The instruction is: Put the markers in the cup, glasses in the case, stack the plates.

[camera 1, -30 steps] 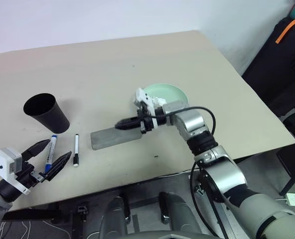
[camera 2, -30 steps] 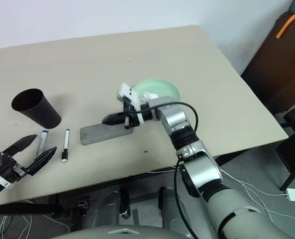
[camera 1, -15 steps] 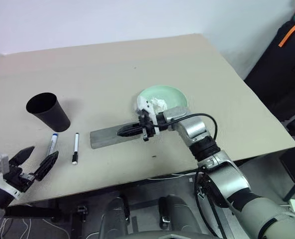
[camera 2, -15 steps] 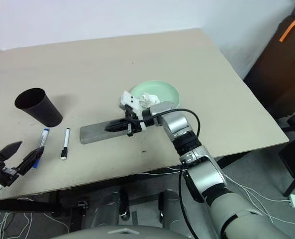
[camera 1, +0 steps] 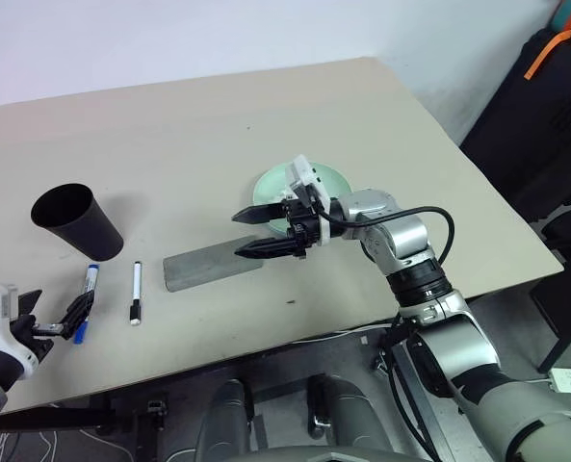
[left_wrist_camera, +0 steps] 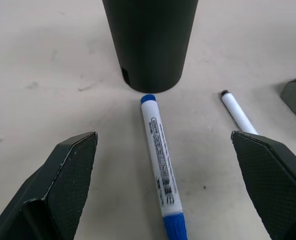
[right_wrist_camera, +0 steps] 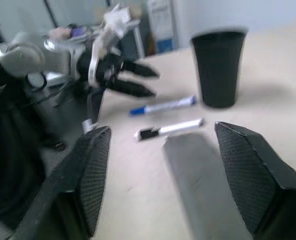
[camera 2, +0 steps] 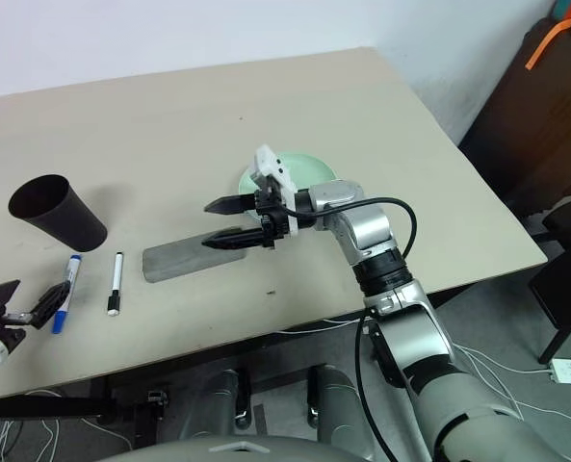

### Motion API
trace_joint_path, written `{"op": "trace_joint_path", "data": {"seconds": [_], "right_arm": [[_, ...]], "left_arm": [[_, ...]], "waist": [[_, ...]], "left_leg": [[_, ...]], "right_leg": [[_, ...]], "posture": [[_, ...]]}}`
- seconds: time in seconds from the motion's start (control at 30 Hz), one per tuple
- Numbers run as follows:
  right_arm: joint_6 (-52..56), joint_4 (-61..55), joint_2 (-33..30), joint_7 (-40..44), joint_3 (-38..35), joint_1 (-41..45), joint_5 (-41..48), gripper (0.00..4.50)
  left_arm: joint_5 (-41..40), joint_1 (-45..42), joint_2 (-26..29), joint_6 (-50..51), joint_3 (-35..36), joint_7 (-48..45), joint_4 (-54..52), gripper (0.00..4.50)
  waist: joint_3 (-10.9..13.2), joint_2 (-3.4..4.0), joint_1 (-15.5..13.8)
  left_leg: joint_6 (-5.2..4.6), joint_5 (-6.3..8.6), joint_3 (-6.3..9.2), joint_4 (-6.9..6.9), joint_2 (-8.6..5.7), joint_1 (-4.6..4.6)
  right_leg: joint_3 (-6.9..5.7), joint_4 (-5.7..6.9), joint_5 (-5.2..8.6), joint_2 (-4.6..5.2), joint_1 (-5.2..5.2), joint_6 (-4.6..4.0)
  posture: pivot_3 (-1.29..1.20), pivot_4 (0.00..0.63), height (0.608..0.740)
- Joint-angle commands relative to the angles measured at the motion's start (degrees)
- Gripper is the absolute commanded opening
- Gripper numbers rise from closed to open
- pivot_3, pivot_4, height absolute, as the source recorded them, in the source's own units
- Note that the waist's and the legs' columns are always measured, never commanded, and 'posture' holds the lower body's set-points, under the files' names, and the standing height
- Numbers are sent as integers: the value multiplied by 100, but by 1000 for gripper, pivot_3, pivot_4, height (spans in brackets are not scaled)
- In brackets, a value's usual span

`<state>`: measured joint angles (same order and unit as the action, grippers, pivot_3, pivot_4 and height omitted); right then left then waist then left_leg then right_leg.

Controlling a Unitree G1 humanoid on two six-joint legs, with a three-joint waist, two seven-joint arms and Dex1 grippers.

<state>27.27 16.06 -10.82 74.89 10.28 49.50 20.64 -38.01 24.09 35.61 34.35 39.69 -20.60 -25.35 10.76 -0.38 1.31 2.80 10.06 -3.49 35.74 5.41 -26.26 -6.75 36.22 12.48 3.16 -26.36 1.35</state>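
**Both tools open over the surface; case lid down, markers loose**

Hovering above the grey case (camera 1: 213, 269), the right tool (camera 1: 258, 233) points toward the robot's left with its two black fingers spread wide and nothing between them. The case lies flat with its lid down, directly under and just ahead of those fingertips, not touched by them. Behind the right tool's wrist sits the mint green plate (camera 1: 330, 179), partly hidden by the wrist; whether anything lies in it cannot be told.

The left tool (camera 1: 52, 317) sits low at the near left edge of the surface (camera 1: 169, 144), fingers (left_wrist_camera: 70, 172) fully apart, holding nothing. The blue-capped marker (left_wrist_camera: 160, 167) lies on the surface between those fingers, its capped end nearest the tool and its far end almost reaching the foot of the black cup (left_wrist_camera: 150, 40). The cup stands upright straight ahead of the left tool, beyond the marker. The black-capped marker (camera 1: 135, 292) lies just beside the blue one, on the side toward the case, roughly parallel to it and apart from it. Both markers lie between the left tool and the case.

The glasses could not be located.
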Motion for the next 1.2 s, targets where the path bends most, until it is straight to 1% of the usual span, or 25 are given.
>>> {"op": "trace_joint_path", "data": {"seconds": [0.03, 0.13, 0.2, 0.37, 0.53, 0.7, 0.8, 1.07, 1.13, 1.17, 1.2], "right_arm": [[-173, -390, 6, -242, -153, -87, 142, 3367], [-171, -515, -66, -411, -168, -194, 160, 3367], [-116, -552, -122, -562, -212, -239, 166, 3367], [-131, -577, -208, -787, -193, -296, 160, 3367], [-188, -560, -280, -934, -184, -338, 115, 3367], [-231, -549, -323, -1030, -212, -348, 145, 3367], [-310, -476, -338, -1067, -216, -329, 118, 3395], [-512, -283, -394, -1089, -220, -237, 66, 3395], [-561, -239, -417, -1090, -218, -220, 54, 3395], [-574, -223, -435, -1079, -227, -215, 62, 3395], [-582, -212, -448, -1071, -233, -213, 72, 3395]], "left_arm": [[202, -190, 114, 233, -77, 151, 212, 4500], [247, -480, 161, 545, -226, 241, 373, 4500], [335, -776, 269, 945, -435, 428, 527, 4500], [414, -1423, 466, 1665, -743, 635, 689, 4500], [467, -1955, 581, 2598, -903, 935, 648, 4500], [670, -2344, 730, 3416, -879, 1323, 611, 4500], [736, -2498, 809, 3744, -815, 1386, 621, 3949], [841, -2465, 801, 4191, -748, 1320, 510, 1084], [869, -2464, 777, 4212, -733, 1320, 512, 432], [913, -2471, 756, 4205, -722, 1360, 515, 261], [950, -2476, 742, 4203, -717, 1382, 515, 262]], "waist": [[0, -1, -28], [0, 0, -64], [0, 0, -94], [-1, -5, -74], [-1, -5, -66], [0, -3, -69], [0, -4, -55], [0, -3, -45], [0, -3, -41], [0, -3, -41], [0, -3, -40]], "left_leg": [[0, 0, -4, 1, 2, 2], [5, 3, -7, 14, 8, 2], [7, 4, -9, 25, 10, 0], [9, 6, -13, 37, 13, 0], [8, 6, -23, 33, 14, 0], [7, 4, -23, 30, 15, 6], [7, 4, -22, 33, 15, 10], [8, 5, -16, 28, 22, 32], [8, 5, -16, 27, 22, 37], [8, 5, -17, 26, 22, 40], [8, 5, -17, 25, 22, 43]], "right_leg": [[3, 1, -2, -2, 0, -1], [4, 2, -4, -5, 0, -7], [6, 2, 1, -4, 2, -29], [4, -21, -43, 2, 3, -31], [4, -20, -58, 6, -5, -30], [6, -9, -59, -2, -7, -31], [10, -8, -63, -6, -6, -36], [36, -10, -67, -36, -6, -45], [43, -10, -67, -39, -6, -46], [47, -10, -67, -40, -6, -46], [50, -10, -67, -43, -6, -46]], "posture": [[0, 150, 735], [0, 150, 735], [0, 150, 735], [0, 150, 735], [0, 150, 735], [0, 150, 735], [0, 150, 735], [0, 150, 735], [0, 150, 735], [0, 150, 735], [0, 150, 735]]}}
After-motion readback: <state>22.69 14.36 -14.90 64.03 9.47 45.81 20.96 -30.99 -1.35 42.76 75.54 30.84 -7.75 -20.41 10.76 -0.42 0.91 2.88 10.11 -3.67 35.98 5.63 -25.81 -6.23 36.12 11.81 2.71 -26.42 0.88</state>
